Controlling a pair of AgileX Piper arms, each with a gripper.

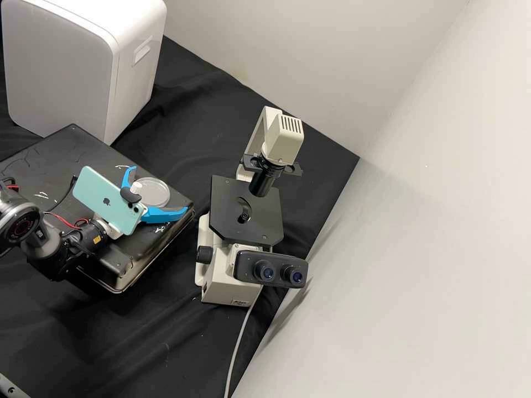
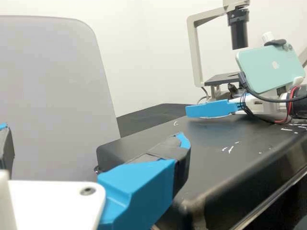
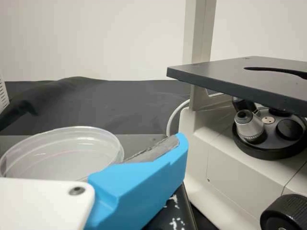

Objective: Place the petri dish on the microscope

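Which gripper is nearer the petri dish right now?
Right. The right gripper is around the petri dish on the black tray, next to the microscope. The left gripper is apart from it, back at the tray's opposite end beside the white box.

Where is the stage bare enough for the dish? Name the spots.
Stage: bare between its left edge and the centre slot, and between slot and eyepieces. Crowded at the back, under the condenser. The cloth before the microscope is also bare.
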